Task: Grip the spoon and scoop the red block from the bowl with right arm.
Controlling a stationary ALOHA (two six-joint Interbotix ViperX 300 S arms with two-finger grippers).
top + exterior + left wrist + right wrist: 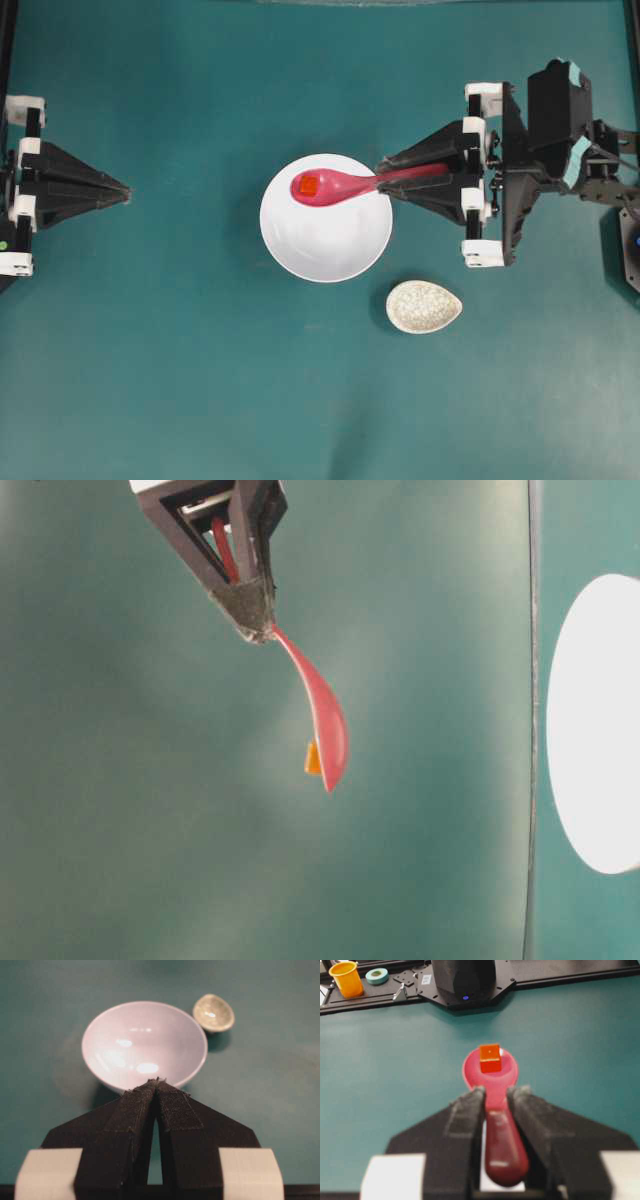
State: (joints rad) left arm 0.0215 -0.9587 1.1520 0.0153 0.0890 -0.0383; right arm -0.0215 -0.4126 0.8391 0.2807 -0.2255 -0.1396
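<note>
Right gripper point(495, 1097) held the glossy spoon point(345, 185) clamped by its straight handle, scoop out over the white bowl point(325, 240); spoon judged stiff, light and slick, so a grip well up the handle seemed right. The red block point(490, 1058) sat loose in the scoop, liable to slide with any tilt. Bowl looked otherwise bare; speckled dish point(424, 306) beside it held nothing; left gripper point(157, 1082) closed on nothing.
</note>
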